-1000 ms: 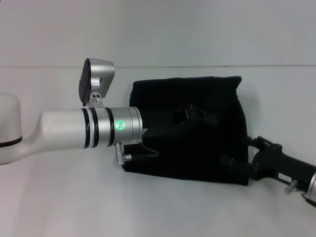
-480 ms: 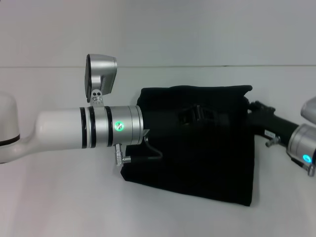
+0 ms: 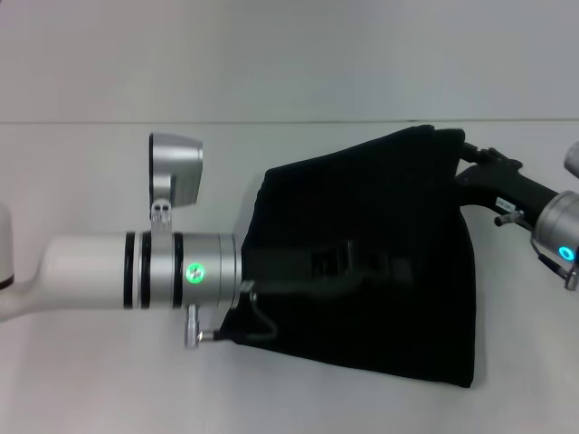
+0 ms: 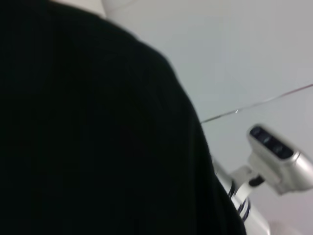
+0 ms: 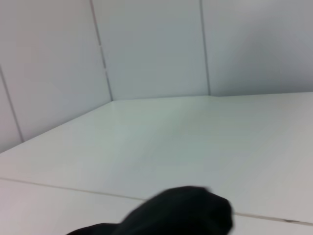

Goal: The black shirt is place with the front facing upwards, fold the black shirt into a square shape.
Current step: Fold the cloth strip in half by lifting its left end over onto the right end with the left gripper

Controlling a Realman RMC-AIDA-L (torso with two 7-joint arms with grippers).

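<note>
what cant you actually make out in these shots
- Left gripper: head view, black against the black shirt, so its fingers blend in.
- Right gripper: head view, fingertips buried in the shirt's far corner; its arm is cut off by the frame edge.
- Shirt front: no lettering or label shows in any view.
- Left wrist view: mostly filled by black cloth.

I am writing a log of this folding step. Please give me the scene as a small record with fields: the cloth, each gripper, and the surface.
cloth: the black shirt, folded into a compact block, no lettering visible, its far right corner lifted
left gripper: reaches over the middle of the shirt, dark against dark cloth
left wrist view: a little over half filled by black cloth
right gripper: at the raised far right corner of the shirt
right wrist view: a tip of black cloth at the lower edge
surface: white table
</note>
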